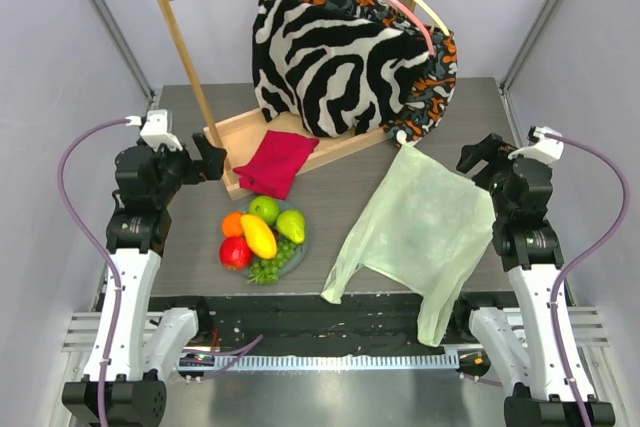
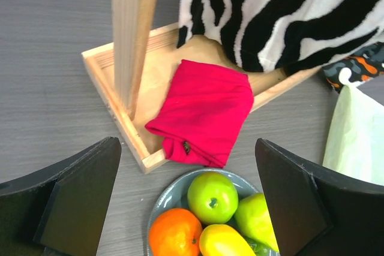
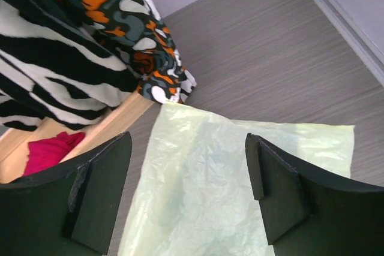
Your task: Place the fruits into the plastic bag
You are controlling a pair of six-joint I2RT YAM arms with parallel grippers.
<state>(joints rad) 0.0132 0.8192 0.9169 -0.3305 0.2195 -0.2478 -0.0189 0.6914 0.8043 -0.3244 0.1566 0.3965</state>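
Left claw [image 2: 189, 205]: my jaws are spread wide with nothing between them, held above the table [image 2: 54, 88]. Below and to the right of them are the fruits [image 1: 260, 239], piled on a round grey-green plate [image 2: 157, 199]. The wrist view shows the green apple [image 2: 212, 197], orange [image 2: 175, 232], pear [image 2: 255, 220] and mango [image 2: 222, 241]. The top view adds the red apple [image 1: 235, 252] and the grape bunch [image 1: 272, 267] on the near side. Past the plate, a red cloth [image 2: 204, 112] lies over the corner of the wooden rack base [image 2: 102, 70]. Zebra-striped fabric [image 2: 282, 16] hangs behind.

Right claw [image 3: 189, 190]: my jaws are also wide and empty, above the plastic bag [image 3: 204, 172]. The bag lies flat on the table, right of the plate and apart from it, with one strip hanging over the front edge.
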